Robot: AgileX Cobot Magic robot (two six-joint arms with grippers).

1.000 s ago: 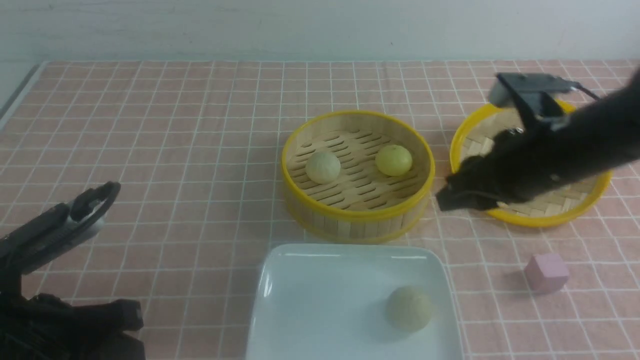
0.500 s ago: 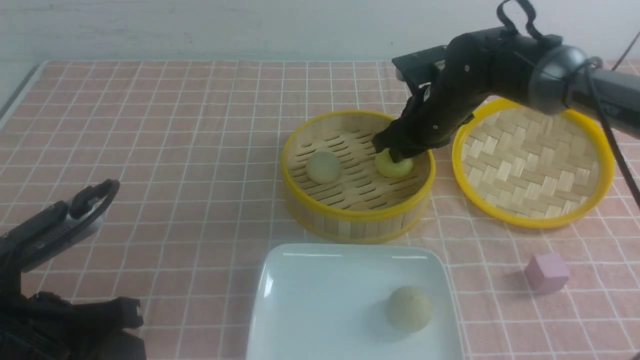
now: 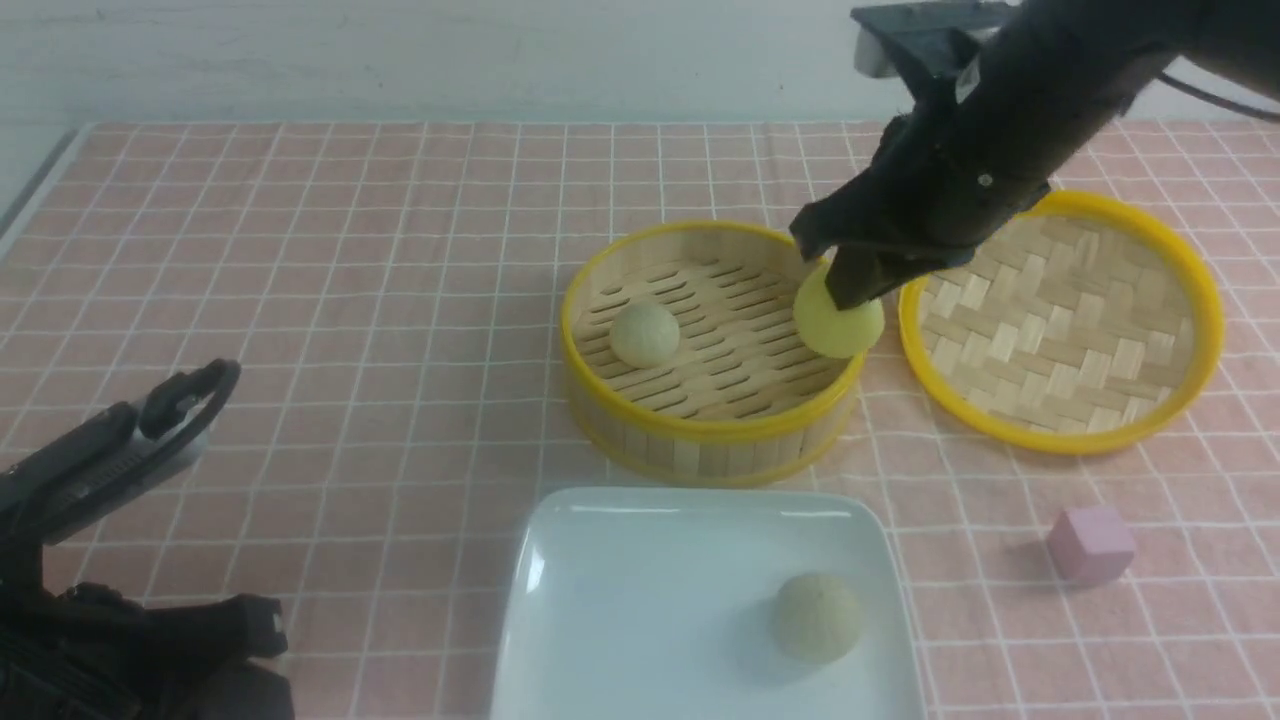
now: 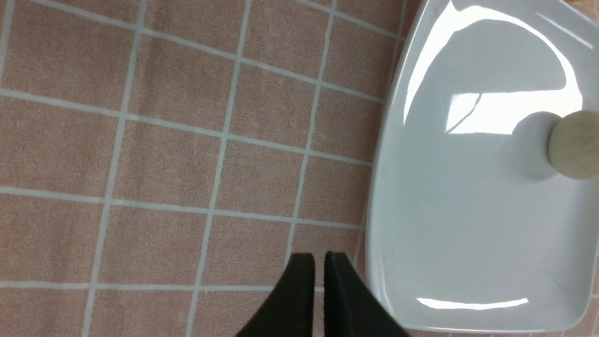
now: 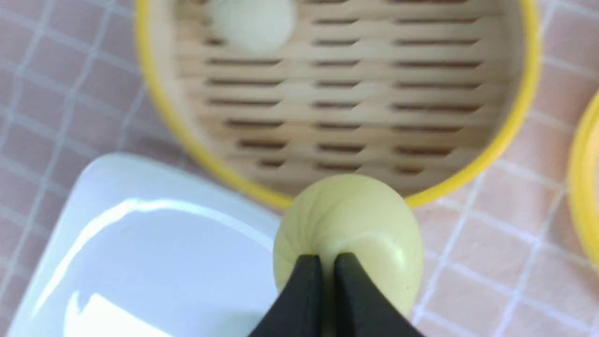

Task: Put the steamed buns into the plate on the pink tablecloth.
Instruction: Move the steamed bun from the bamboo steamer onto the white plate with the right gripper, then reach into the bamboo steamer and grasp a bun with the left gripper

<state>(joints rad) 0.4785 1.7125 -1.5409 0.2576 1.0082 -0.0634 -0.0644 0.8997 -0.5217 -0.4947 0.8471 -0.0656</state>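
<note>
Right hand (image 3: pixel 850 287) is clenched on the yellow bun (image 3: pixel 840 326), held over the rim of the steamer (image 3: pixel 700 440); left hand (image 4: pixel 318 267) is closed, empty, beside the plate (image 4: pixel 468 243).

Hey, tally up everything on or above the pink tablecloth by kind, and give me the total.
Steamed buns: 3, namely cream bun, yellow bun, greenish-beige bun
White plate: 1
Bamboo steamer: 1
Woven lid: 1
Pink cube: 1
Total: 7
</note>
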